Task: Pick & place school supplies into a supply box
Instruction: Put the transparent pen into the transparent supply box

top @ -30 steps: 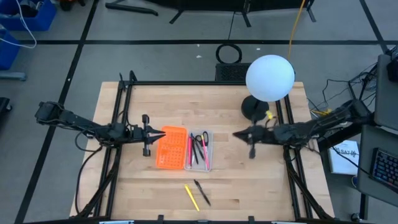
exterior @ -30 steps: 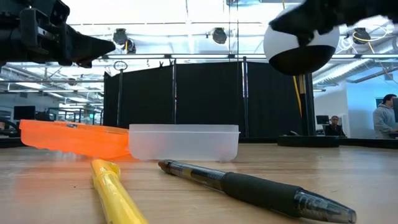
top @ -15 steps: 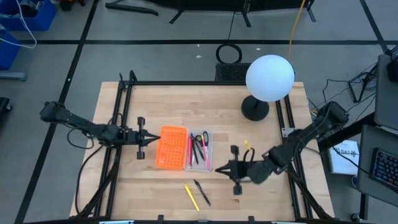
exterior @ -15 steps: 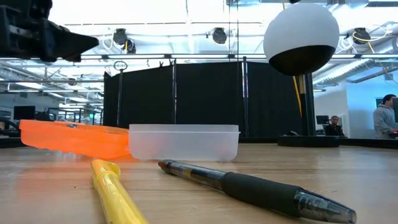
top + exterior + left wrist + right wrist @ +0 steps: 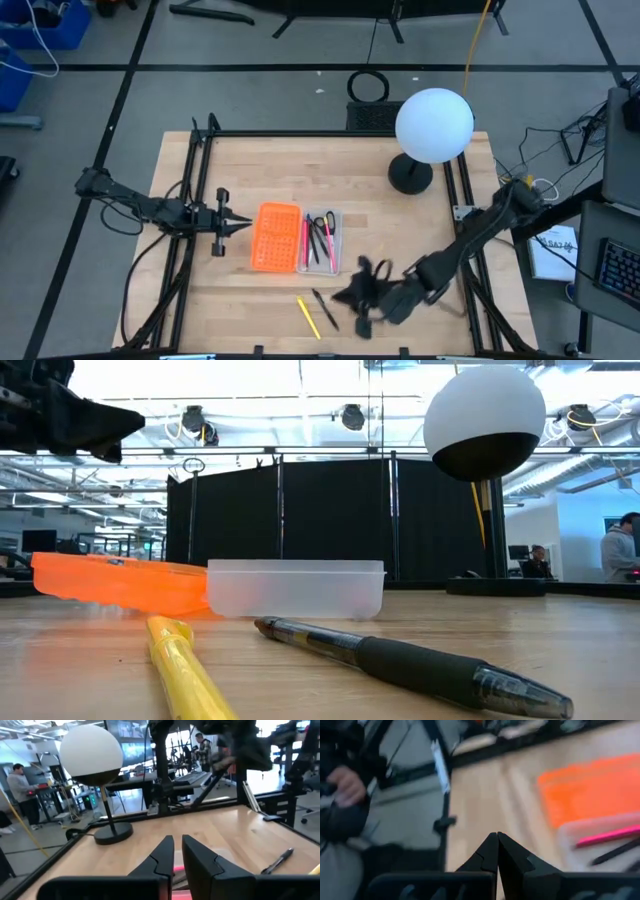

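Note:
The supply box lies open mid-table: orange gridded half [image 5: 275,237] on the left and clear tray [image 5: 320,241] on the right. The tray holds pink and black pens and scissors. A yellow pen [image 5: 308,317] and a black pen [image 5: 325,309] lie loose on the wood near the front edge, seen close up in the low view as yellow pen [image 5: 185,670] and black pen [image 5: 400,660]. My left gripper [image 5: 240,224] hovers level, left of the orange half, with a narrow gap [image 5: 177,845] and nothing in it. My right gripper [image 5: 340,297] is shut and empty [image 5: 497,837], above the table just right of the loose pens.
A lamp with a white globe [image 5: 434,125] stands on a black base [image 5: 410,175] at the far right. Black frame rails [image 5: 190,200] run along the table's left and right sides. People [image 5: 620,545] are in the room behind.
My right gripper has swept from beside the lamp base toward the near edge and left, ending by the loose pens. It rolled and tipped downward and stayed shut. My left gripper has drawn back a little toward the table's left edge, away from the orange half.

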Motion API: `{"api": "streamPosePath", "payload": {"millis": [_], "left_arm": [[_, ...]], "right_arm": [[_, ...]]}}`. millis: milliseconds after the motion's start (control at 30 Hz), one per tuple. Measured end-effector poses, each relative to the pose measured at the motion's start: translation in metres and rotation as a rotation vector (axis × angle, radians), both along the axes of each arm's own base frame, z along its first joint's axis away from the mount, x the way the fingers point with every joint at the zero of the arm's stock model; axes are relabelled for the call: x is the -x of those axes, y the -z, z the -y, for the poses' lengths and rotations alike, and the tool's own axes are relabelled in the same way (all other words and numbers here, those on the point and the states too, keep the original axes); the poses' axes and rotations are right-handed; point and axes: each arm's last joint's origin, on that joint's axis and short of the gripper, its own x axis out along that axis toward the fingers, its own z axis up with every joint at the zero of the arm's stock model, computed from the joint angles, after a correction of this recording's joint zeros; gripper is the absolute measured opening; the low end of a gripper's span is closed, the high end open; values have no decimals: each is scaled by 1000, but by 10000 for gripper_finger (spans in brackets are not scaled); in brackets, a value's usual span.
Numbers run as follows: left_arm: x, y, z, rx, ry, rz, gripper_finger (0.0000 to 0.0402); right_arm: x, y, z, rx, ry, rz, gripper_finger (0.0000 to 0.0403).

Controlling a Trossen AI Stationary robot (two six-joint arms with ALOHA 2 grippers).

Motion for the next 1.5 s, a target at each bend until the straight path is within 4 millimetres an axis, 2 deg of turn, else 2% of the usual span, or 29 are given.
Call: {"api": "streamPosePath", "payload": {"millis": [167,300,467,600,800,967,1233,1500], "left_arm": [[0,1,0,60,5,-9,48],[0,1,0,89,7,-9,49],[0,0,0,86,7,1,49],[0,-4,0,99,8,39,49],[1,-6,0,103,9,52,49],[1,-5,0,91,7,50,49],[0,-4,0,68,5,33,49],[0,-3,0,78,6,31,49]], "right_arm": [[-47,2,-28,-87,-10,-240,0],[-75,18,-36,-169,30,-513,0],[-93,48,-26,-235,126,-767,0],[-104,58,-14,-269,154,-790,0],[-115,63,-3,-325,115,-770,6],[-119,70,8,-372,131,-784,43],[-107,98,0,-491,131,-896,126],[-102,116,-2,-503,158,-888,150]]}}
